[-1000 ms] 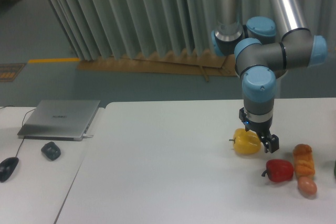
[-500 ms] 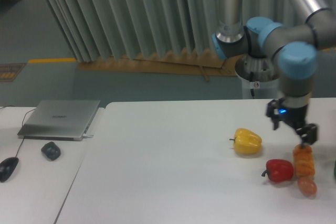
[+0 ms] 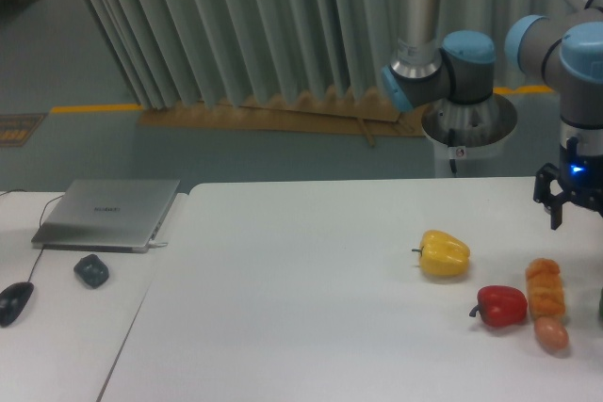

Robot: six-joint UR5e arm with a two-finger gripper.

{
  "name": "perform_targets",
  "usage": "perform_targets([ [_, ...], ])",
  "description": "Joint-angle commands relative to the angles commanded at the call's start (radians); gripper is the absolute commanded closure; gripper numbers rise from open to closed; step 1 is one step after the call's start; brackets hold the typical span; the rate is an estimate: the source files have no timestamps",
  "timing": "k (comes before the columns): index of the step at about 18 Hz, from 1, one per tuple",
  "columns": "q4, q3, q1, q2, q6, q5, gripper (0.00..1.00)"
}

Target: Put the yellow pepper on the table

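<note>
Resting on white table (image 3: 311, 308): yellow pepper (image 3: 444, 254); gripper (image 3: 577, 206) empty, opening unclear; grey curtain (image 3: 236, 25) behind.

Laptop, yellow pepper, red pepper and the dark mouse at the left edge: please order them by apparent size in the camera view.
1. laptop
2. yellow pepper, red pepper: look alike
3. mouse, partly cut off

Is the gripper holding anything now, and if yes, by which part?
Nothing is held. The gripper hangs empty at the right edge, apart from the yellow pepper, which sits on the table.
</note>
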Motion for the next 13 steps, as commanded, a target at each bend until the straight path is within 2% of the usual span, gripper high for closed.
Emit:
perform_targets([
  [13, 0.006, -0.02, -0.09, -0.034, -0.043, 0.087, 0.0],
])
